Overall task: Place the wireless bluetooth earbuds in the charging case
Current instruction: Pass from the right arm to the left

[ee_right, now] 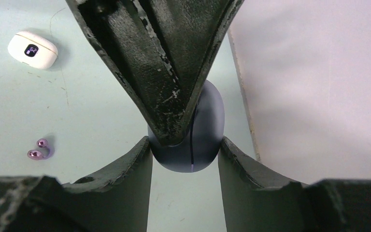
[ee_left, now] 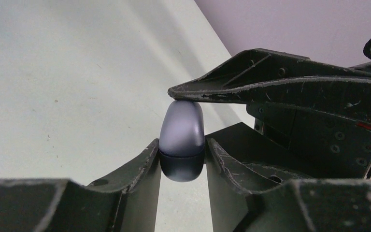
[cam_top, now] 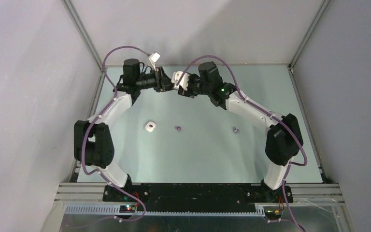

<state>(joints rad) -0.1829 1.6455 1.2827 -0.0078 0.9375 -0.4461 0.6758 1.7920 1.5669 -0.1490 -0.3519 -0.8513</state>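
Note:
A purple charging case, shut, is held in the air over the far middle of the table. My left gripper is shut on it from both sides. My right gripper is shut on the same purple case, and one left finger crosses in front of it. In the top view the left gripper and right gripper meet tip to tip and hide the case. A pair of purple earbuds lies on the table; purple earbuds and more show from above.
A white charging case, closed, sits on the table left of centre, also seen in the right wrist view as the white case. Grey walls and metal rails enclose the table on the left, back and right.

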